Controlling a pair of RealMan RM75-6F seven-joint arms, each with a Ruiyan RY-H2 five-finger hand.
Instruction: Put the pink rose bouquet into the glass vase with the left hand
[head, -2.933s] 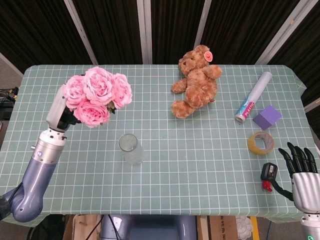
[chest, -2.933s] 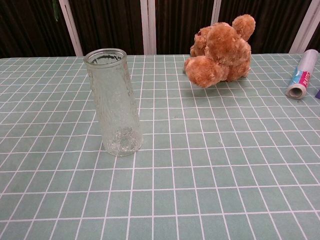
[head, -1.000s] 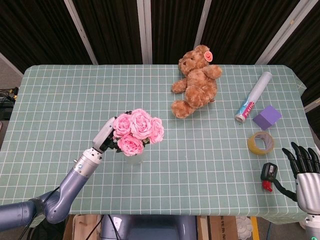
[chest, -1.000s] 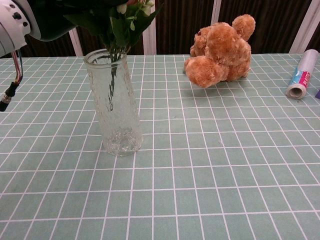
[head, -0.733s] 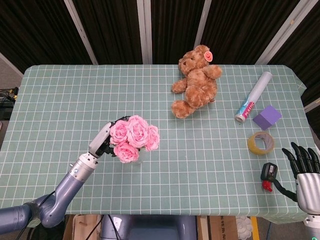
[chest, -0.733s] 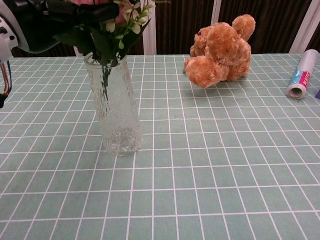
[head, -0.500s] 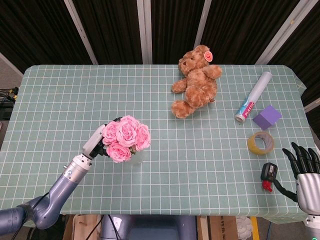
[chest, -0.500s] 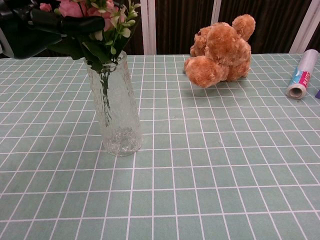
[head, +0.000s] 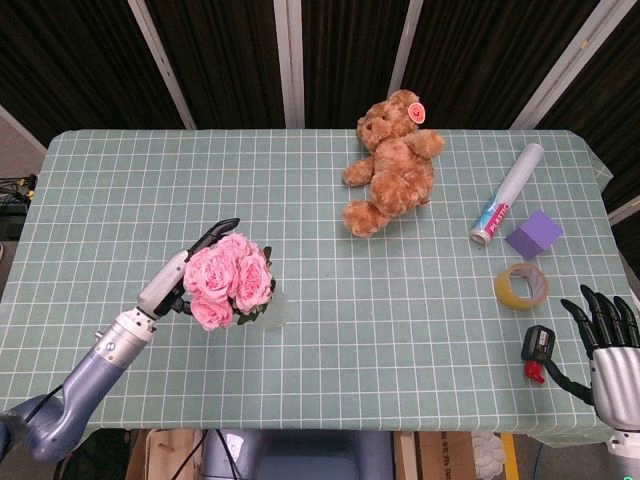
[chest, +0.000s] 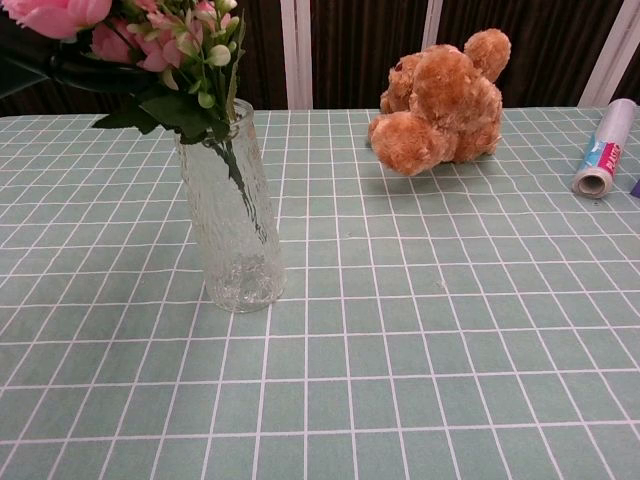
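Observation:
The pink rose bouquet stands with its stems inside the glass vase near the table's front left, its blooms leaning left over the rim. In the chest view the green stems run down inside the vase, and the bouquet tilts left. My left hand lies against the left side of the blooms with its fingers stretched out straight, not wrapped around the stems. Dark fingers show behind the leaves in the chest view. My right hand hovers at the front right corner, fingers spread, holding nothing.
A brown teddy bear lies at the back centre. At the right are a plastic wrap roll, a purple block, a tape roll and a black and red tool beside my right hand.
The left hand carried the bouquet down into the vase, then slid left and straightened its fingers off the stems. The blooms tipped left. The right hand stayed put.

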